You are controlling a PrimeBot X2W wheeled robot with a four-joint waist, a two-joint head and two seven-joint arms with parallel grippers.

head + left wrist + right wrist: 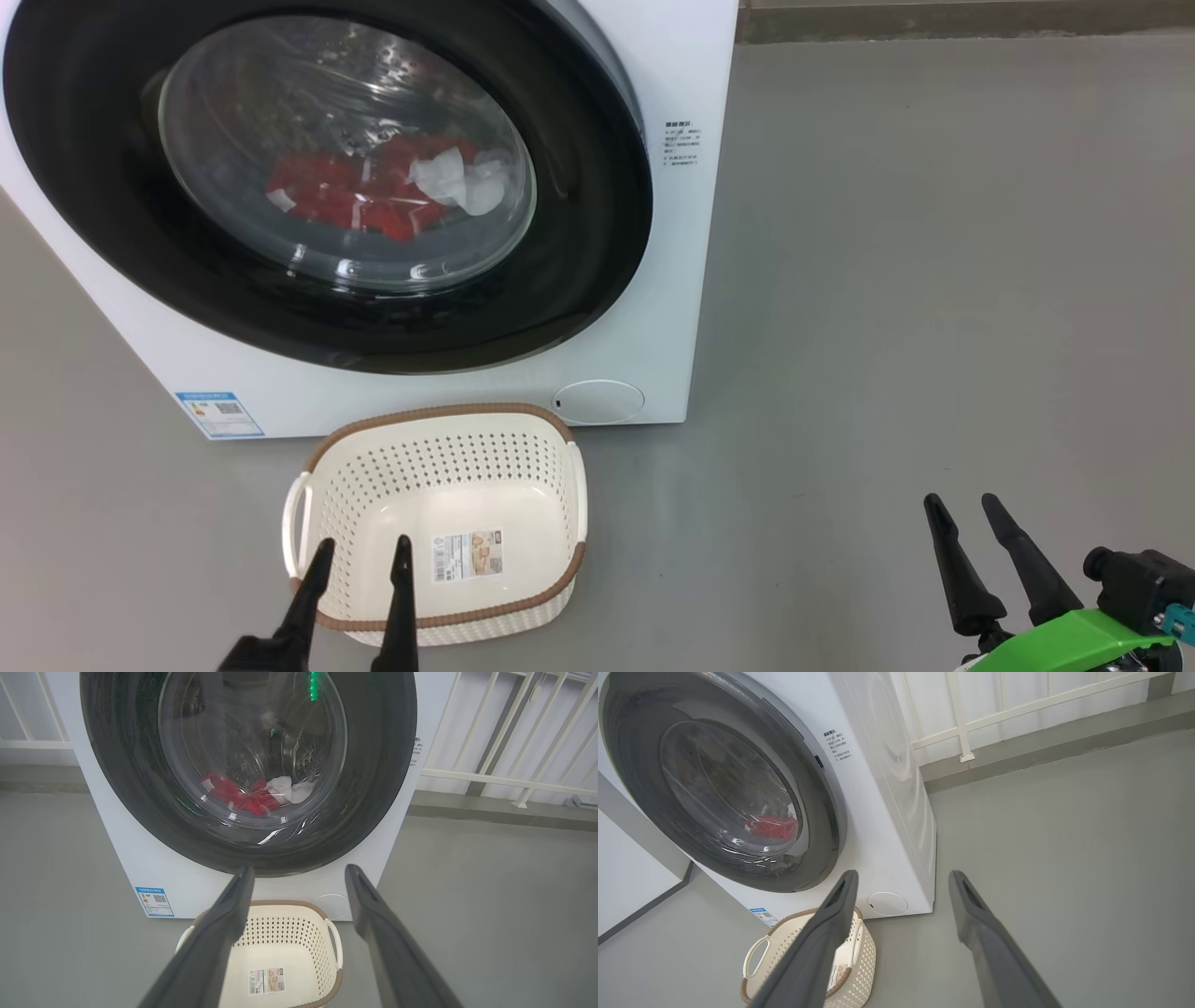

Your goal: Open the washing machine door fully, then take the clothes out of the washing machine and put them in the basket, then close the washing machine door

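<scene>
Jaws on the left gripper (364, 541) and right gripper (960, 501) are spread wide, holding nothing. The shut door (597, 233) looks stiff and slippery, so best to hook its edge near 3 o'clock. Red clothes (355, 191) behind it look soft and light. The basket (439, 415) sits at its 6 o'clock.

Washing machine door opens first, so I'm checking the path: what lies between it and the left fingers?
The empty basket stands on the floor between the left fingers and the washing machine door; head and left wrist views show it.
</scene>
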